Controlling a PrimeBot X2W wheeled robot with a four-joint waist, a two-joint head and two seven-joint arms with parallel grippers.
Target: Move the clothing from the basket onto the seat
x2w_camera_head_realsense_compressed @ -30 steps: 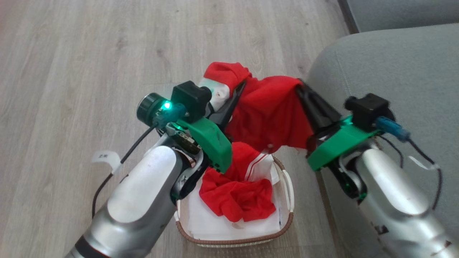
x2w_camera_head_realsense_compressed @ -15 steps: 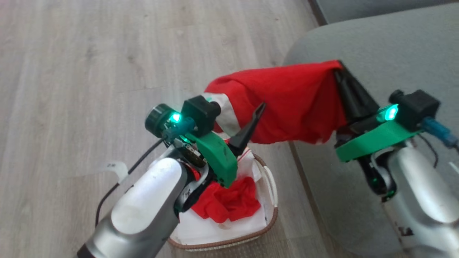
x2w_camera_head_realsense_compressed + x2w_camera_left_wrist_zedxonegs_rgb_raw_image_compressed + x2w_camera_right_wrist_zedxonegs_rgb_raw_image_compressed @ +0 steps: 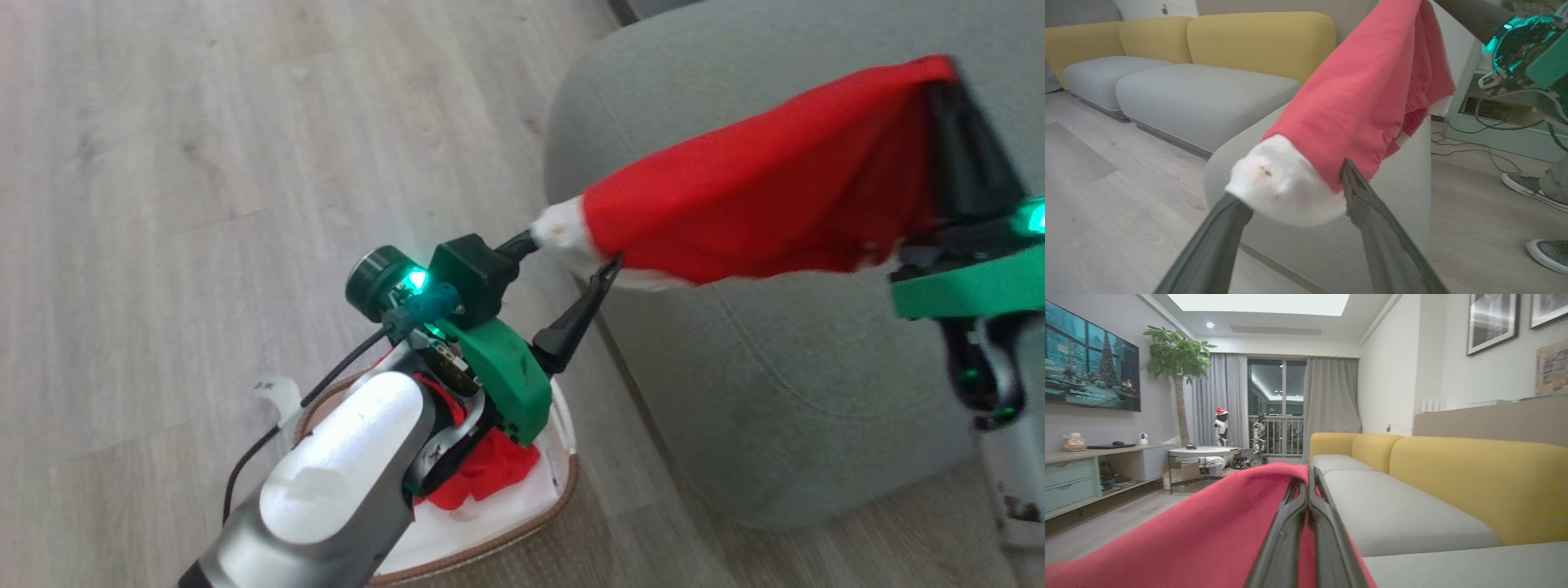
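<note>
One red piece of clothing (image 3: pixel 759 196) is stretched in the air over the grey seat (image 3: pixel 735 367). My right gripper (image 3: pixel 939 77) is shut on its far end; the right wrist view shows the closed fingertips (image 3: pixel 1308 475) pinching the red fabric (image 3: pixel 1208 535). The garment's white-trimmed end (image 3: pixel 1282 188) lies between the spread fingers of my open left gripper (image 3: pixel 1290 181), which hangs by the seat's corner (image 3: pixel 571 255). Another red garment (image 3: pixel 482 474) lies crumpled in the basket (image 3: pixel 563 482), mostly hidden under my left forearm.
The basket stands on the wooden floor (image 3: pixel 204 163) close to the seat's front corner. More grey cushions (image 3: pixel 1200 98) with yellow backs (image 3: pixel 1257 41) stretch beyond. A person's shoes (image 3: pixel 1523 185) and cables lie on the floor to the right in the left wrist view.
My left gripper has opened and released its grip on the garment's white end. The right gripper has carried the garment right and up over the seat. The camera has turned right.
</note>
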